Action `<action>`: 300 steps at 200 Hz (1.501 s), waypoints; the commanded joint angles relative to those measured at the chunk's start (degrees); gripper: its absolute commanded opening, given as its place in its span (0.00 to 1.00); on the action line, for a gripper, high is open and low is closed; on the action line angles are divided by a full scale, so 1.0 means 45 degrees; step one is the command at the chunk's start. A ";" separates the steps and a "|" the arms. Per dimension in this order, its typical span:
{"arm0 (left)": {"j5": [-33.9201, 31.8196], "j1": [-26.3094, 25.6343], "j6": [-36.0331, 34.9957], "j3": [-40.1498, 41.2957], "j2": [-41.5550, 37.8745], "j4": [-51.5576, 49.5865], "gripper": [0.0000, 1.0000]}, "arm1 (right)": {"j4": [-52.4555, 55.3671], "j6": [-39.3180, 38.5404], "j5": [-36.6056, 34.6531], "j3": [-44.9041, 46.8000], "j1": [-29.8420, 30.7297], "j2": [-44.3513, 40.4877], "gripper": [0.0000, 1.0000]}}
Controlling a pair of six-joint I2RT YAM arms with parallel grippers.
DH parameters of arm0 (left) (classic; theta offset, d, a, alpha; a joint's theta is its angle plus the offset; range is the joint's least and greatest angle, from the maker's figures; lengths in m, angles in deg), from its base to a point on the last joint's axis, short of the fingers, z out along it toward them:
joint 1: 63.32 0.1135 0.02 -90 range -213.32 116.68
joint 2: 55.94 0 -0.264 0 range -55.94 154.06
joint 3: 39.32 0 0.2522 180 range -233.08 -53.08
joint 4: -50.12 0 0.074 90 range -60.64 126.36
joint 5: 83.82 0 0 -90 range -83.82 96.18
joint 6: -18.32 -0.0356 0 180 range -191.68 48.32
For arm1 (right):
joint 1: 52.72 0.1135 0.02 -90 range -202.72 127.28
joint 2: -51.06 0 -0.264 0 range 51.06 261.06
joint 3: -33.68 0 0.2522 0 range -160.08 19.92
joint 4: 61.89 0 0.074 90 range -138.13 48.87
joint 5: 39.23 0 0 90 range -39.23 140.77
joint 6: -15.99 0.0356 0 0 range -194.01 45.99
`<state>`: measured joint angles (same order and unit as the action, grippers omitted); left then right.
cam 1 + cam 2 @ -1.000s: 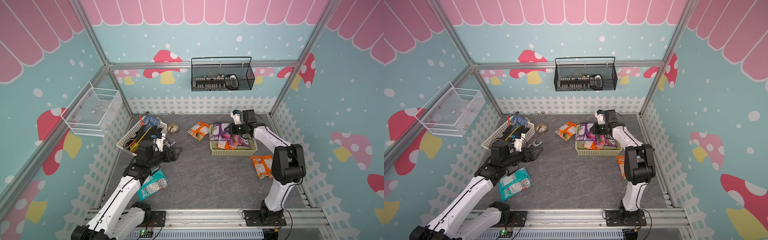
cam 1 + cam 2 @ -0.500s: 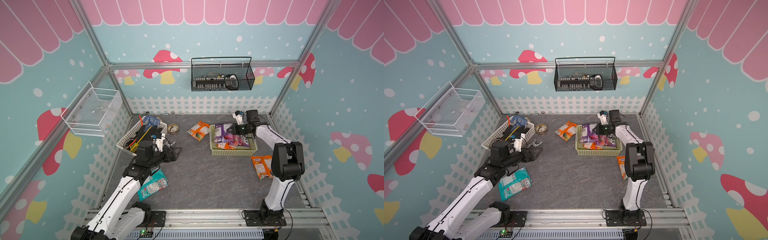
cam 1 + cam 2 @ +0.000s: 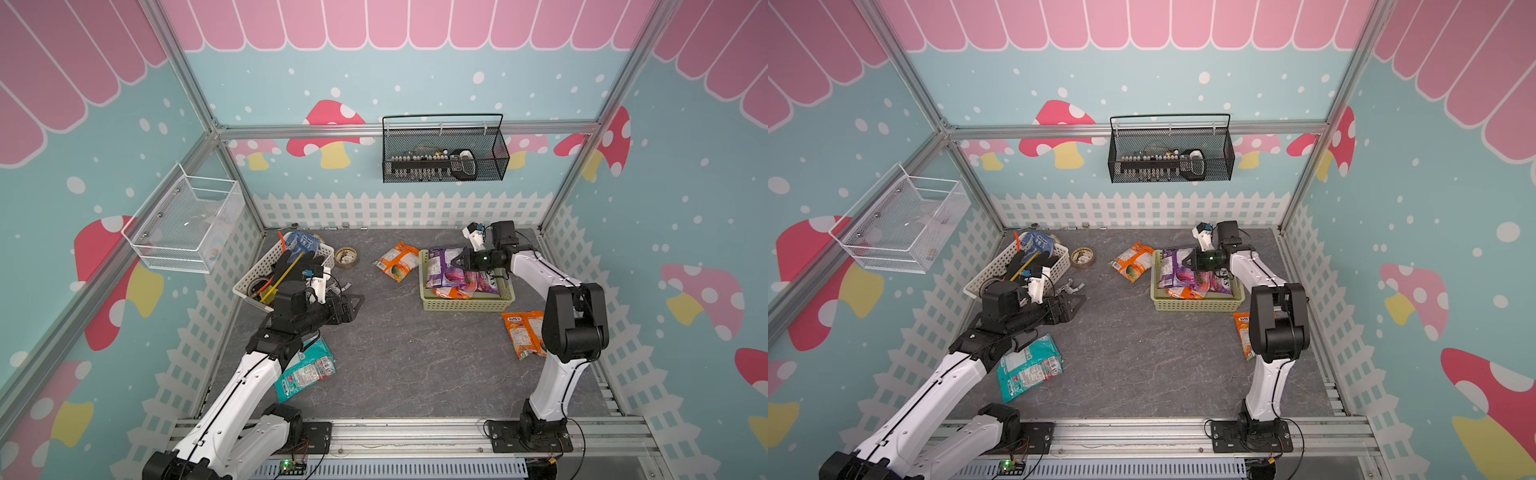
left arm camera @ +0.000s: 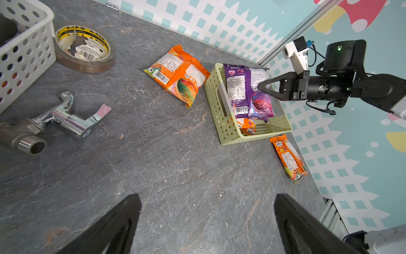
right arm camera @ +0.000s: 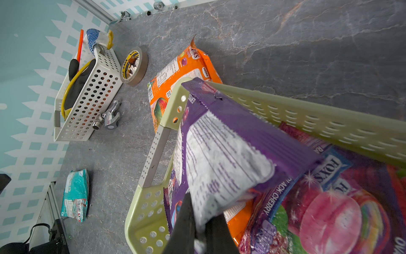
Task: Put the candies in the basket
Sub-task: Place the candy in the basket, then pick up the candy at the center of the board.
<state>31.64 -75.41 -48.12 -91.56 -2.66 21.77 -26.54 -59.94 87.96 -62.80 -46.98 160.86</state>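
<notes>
I see my right gripper (image 4: 263,86) pinching a purple candy bag (image 4: 239,92) that leans on the basket (image 4: 226,132), partly inside. My left gripper (image 4: 206,198) hangs spread wide, well apart from the basket.

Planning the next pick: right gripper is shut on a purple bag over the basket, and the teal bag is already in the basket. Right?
No: the teal bag lies on the table, far from the basket, seen in both top views. The right gripper is shut on the purple bag over it.
</notes>
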 commanded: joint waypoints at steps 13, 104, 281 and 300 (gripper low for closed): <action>-0.0227 0.0052 -0.0223 0.0152 0.0045 -0.0050 0.99 | -0.0040 -0.0359 0.0359 0.0529 0.0155 0.0435 0.00; -0.0647 0.0063 -0.0237 0.0133 0.0136 -0.0040 0.99 | -0.0425 0.0182 -0.1361 0.0420 0.0190 0.0742 0.54; -0.5391 -0.2102 0.5994 -0.2183 0.7977 0.6559 0.38 | -0.2203 0.3398 -0.5626 0.4618 0.3457 -0.6203 0.99; -0.5721 -0.2100 0.6115 -0.2729 0.9219 0.6976 0.38 | -0.2667 0.3583 -0.5590 0.5155 0.3491 -0.6626 0.99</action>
<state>11.24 -84.88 -24.15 -100.96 33.60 46.71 -34.13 -46.57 64.16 -42.34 -31.33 133.25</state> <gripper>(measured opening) 0.378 0.988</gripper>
